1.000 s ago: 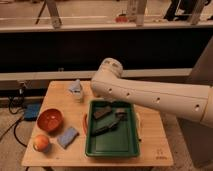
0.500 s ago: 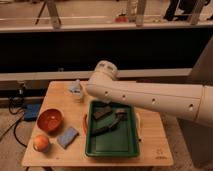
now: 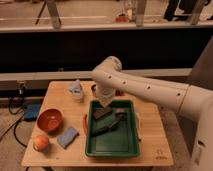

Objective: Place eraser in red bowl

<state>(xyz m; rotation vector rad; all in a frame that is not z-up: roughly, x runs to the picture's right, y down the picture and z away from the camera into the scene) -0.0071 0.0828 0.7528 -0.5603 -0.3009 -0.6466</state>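
The eraser (image 3: 101, 113), a small dark flat block, lies in the far left corner of the green tray (image 3: 112, 153). My gripper (image 3: 106, 104) hangs at the end of the white arm, directly over the eraser; I cannot tell how close it is or whether it touches. The red bowl (image 3: 50, 120) sits on the wooden table to the left of the tray and looks empty.
A long dark handled tool (image 3: 109, 125) lies across the tray beside the eraser. An orange fruit (image 3: 41, 142) and a light blue pad (image 3: 67, 136) lie at the front left. A pale crumpled object (image 3: 76, 89) stands at the back left. The white arm (image 3: 150, 90) spans the right side.
The arm has swung left and the gripper has come down over the tray's far left corner, above the eraser. The things on the table have not moved.
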